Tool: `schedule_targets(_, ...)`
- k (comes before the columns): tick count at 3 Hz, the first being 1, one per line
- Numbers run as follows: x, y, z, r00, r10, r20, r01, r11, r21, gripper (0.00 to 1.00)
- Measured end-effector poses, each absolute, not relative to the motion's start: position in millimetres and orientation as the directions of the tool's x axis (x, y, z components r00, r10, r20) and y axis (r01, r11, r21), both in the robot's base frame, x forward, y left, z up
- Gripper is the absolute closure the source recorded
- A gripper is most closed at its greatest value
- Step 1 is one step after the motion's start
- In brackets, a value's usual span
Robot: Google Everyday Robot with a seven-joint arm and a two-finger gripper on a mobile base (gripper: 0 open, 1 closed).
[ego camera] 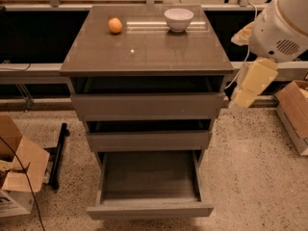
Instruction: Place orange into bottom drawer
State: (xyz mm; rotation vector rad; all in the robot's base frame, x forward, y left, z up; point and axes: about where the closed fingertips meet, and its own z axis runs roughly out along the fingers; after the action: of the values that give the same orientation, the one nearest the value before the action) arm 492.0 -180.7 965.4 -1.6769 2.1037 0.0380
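Observation:
The orange (115, 25) sits on the cabinet top (144, 52) at the back left. The bottom drawer (149, 210) is pulled out wide and its tray shows nothing inside. My gripper (242, 99) hangs off the cabinet's right side higher than the cabinet top, below a white arm joint (279, 25). It is far from the orange and holds nothing that I can see.
A white bowl (178, 19) stands at the back right of the cabinet top. The two upper drawers (147, 107) are slightly open. Cardboard boxes lie on the floor at the left (14, 167) and right (296, 114). A black bar (57, 153) lies left of the cabinet.

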Motion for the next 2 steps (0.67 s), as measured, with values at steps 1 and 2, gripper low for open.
schedule_targets(1,549,-154,958,-0.137,-0.879,-0.456,-0.934,0.268,-0.236,0.0)
schedule_targets(2,563,-151,955,-0.134,-0.871,-0.474,-0.935,0.27,-0.232,0.0)
